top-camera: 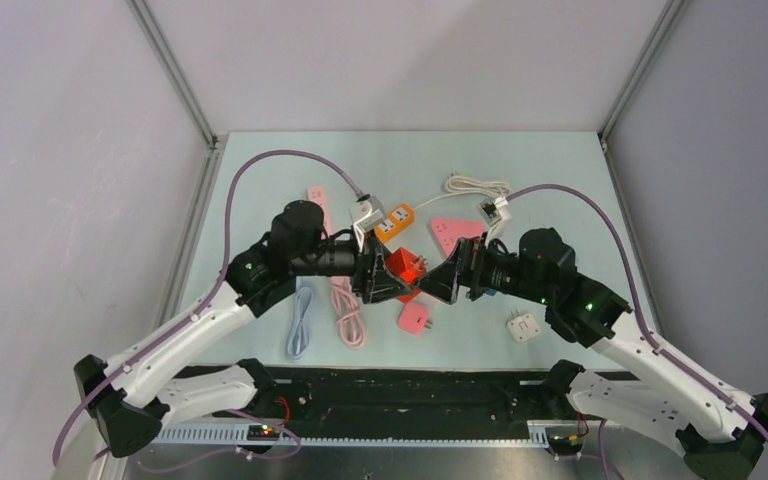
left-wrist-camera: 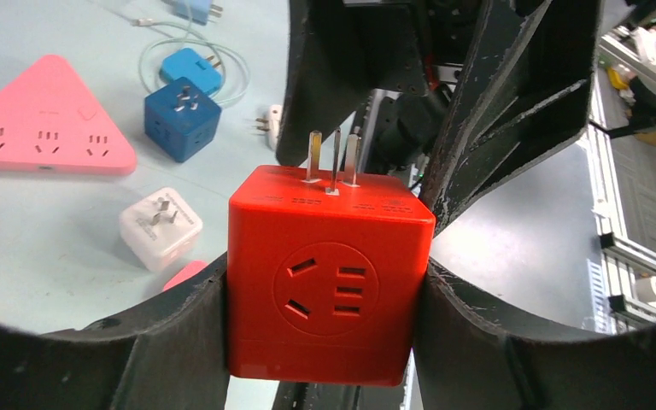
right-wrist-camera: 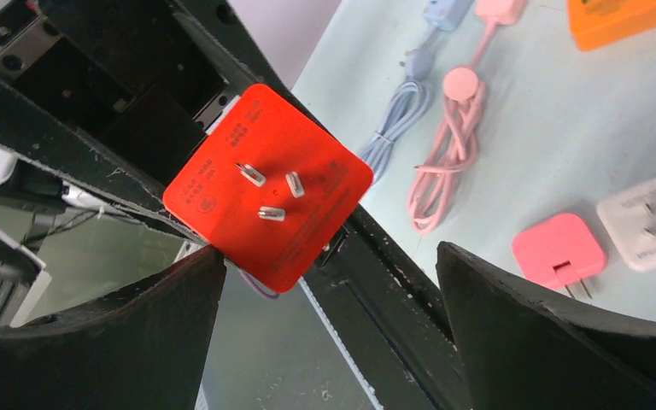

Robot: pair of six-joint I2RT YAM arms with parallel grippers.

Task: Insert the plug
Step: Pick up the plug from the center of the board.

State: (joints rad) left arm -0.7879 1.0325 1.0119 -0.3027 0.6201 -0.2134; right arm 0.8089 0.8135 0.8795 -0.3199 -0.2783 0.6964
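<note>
Left end effector (top-camera: 392,278) is clamped on two flat sides of the red plug cube (left-wrist-camera: 329,282), which is held up over the table (top-camera: 560,200) between the arms. Its metal pins (left-wrist-camera: 333,158) are pointed at the right end effector (top-camera: 442,277), which is opened wide with nothing in it. The cube is judged hard, light and a bit slippery, so flat sides should be gripped, never the pins.

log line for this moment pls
left hand: shut on red cube adapter | right hand: open, facing prongs | state: not yet inserted
</note>
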